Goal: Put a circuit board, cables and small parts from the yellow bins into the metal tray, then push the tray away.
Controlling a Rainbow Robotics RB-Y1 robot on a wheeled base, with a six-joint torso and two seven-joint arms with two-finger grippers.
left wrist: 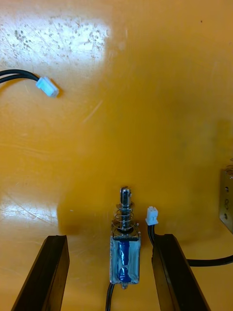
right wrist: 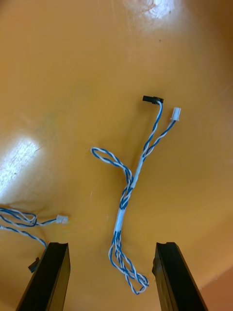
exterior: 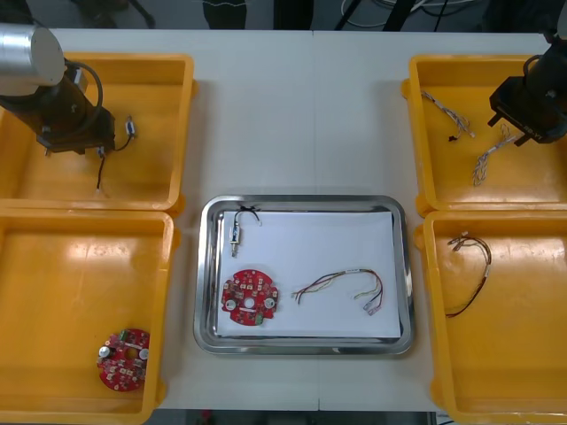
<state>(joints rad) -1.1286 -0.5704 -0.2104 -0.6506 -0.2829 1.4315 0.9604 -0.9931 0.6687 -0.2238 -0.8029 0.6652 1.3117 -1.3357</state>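
Well, writing: board markings are too small to read.
Left claw (left wrist: pixel 110 238): over the upper-left bin (exterior: pixel 159 164); fingers spread wide, gripping nothing.
Metal part (left wrist: pixel 124 250): lies between the left fingers and touches neither. It is a shiny box with a blue-wrapped body, a spring and pin at one end and a black lead at the other.
White plug (left wrist: pixel 152 215): just beside the metal part, on a black lead.
Right claw (right wrist: pixel 111 245): over the upper-right bin (exterior: pixel 443 181); fingers spread wide and empty.
Twisted cable (right wrist: pixel 122 212): blue and white; its looped end lies between the right fingers, and the far end carries one black plug and one white.
Second twisted cable (right wrist: pixel 19 216): on the bin floor, beside one right finger.
Tray (exterior: pixel 301 202): centre of the frame, with a shiny metal rim and white inside.
Board (exterior: pixel 250 298): round and red, in the tray's lower left.
Tray part (exterior: pixel 236 232): in the tray's upper left.
Red-yellow cable (exterior: pixel 341 290): in the tray, right of the board and apart from it.
Lower-left bin (exterior: pixel 71 283): holds a spare board (exterior: pixel 123 359).
Lower-right bin (exterior: pixel 514 354): holds a thin curved cable (exterior: pixel 485 266).
Bins: glossy yellow plastic.
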